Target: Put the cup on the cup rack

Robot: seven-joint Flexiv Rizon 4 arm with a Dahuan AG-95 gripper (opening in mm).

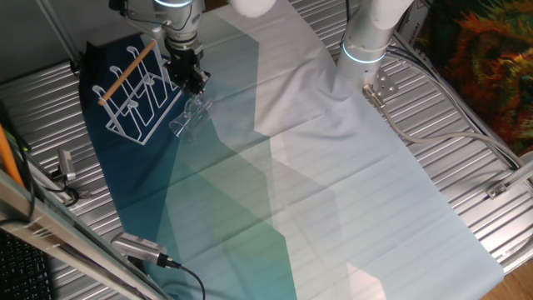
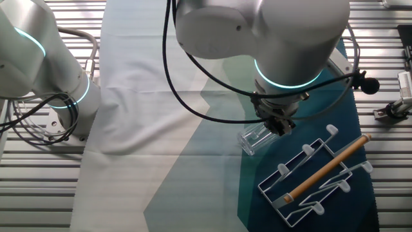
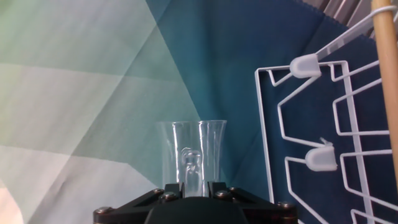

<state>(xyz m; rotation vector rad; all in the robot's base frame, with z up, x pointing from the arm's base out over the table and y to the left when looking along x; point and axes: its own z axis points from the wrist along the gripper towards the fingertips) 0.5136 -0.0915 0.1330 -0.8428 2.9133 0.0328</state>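
The clear glass cup sits between my gripper's fingers, which are shut on its side handle, with its mouth pointing away from the hand. In one fixed view the cup hangs tilted below the gripper, just right of the white wire cup rack. In the other fixed view the cup is left of the rack, under the gripper. The rack, with its wooden rod, fills the right side of the hand view. I cannot tell whether the cup touches the cloth.
A blue, teal and white cloth covers the slatted metal table. The arm's base stands at the back. Cables and clamps lie along the left edge.
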